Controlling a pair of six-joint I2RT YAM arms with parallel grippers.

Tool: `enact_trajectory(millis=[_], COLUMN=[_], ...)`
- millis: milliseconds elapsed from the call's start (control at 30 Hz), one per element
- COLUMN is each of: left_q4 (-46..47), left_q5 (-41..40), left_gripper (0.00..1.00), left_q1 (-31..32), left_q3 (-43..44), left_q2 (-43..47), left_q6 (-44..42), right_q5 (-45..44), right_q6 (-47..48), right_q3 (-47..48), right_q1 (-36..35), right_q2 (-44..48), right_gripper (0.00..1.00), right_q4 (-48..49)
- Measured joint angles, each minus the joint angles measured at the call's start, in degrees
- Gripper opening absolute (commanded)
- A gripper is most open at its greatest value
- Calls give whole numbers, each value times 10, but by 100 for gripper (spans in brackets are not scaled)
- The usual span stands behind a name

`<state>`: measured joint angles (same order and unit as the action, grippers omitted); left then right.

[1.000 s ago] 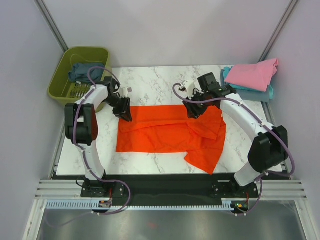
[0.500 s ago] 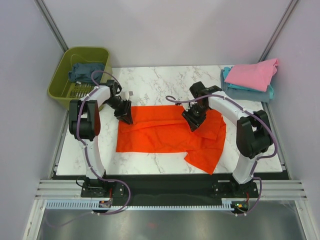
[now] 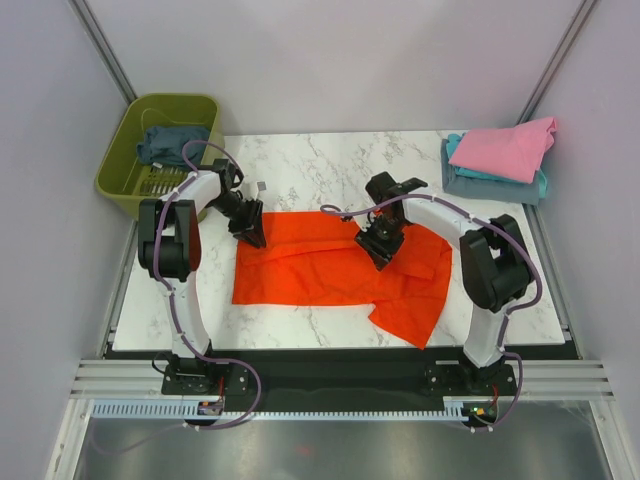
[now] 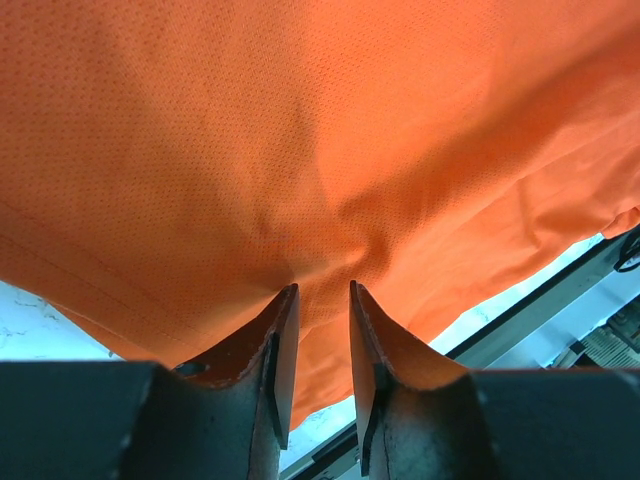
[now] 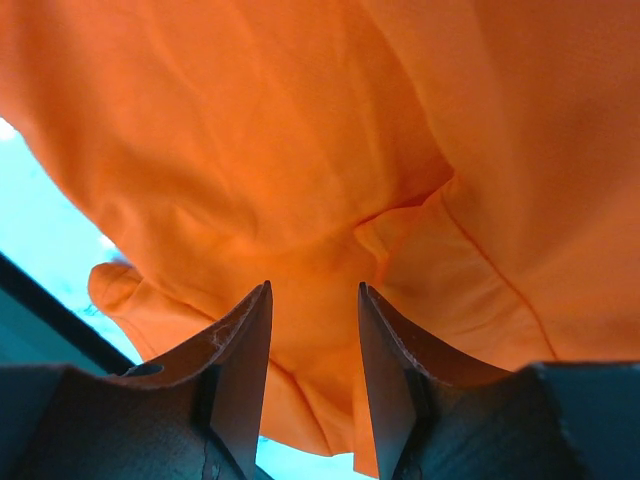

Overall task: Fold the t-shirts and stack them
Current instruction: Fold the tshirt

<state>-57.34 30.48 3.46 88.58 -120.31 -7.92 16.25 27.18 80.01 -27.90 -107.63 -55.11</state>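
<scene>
Robot lab test cell, plain grey walls [image 3: 330,60], alu frame rails [image 3: 340,385], marble-look table [image 3: 310,160]

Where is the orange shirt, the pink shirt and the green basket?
orange shirt [image 3: 310,270]: top view, middle of the cloth.
pink shirt [image 3: 505,150]: top view, middle of its top.
green basket [image 3: 118,150]: top view, left wall.

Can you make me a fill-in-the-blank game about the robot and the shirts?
1. The shirt spread out on the table between the two arms is bright ____.
2. The dark blue shirt lies inside the green ____.
3. At the table's far right corner, the pink shirt lies on top of the ____ one.
4. The left gripper is at the spread shirt's far ____ corner.

Missing words: orange-red; basket; light teal; left
</scene>
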Motion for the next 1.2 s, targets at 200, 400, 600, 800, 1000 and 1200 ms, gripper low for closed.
enact_trajectory(millis=[200, 400, 600, 800, 1000, 1200], left_q4=[0, 0, 0, 0, 0, 1], left_q5=[0, 0, 0, 0, 0, 0], left_gripper=[35, 35, 35, 35, 35, 35], left_q1=[0, 0, 0, 0, 0, 0], left_q3=[0, 0, 0, 0, 0, 0], left_q2=[0, -1, -1, -1, -1, -1], left_q6=[0, 0, 0, 0, 0, 1], right_q5=[-19, -28, -33, -35, -37, -32], right_q6=[0, -1, -1, -4, -7, -11], right_q3=[0, 0, 2, 8, 9, 27], right_q1=[0, 0, 0, 0, 0, 0], right_q2=[-23, -45, -61, -67, -67, -67], right_gripper=[46, 44, 39, 20, 7, 5], right_q4=[18, 30, 40, 45, 47, 36])
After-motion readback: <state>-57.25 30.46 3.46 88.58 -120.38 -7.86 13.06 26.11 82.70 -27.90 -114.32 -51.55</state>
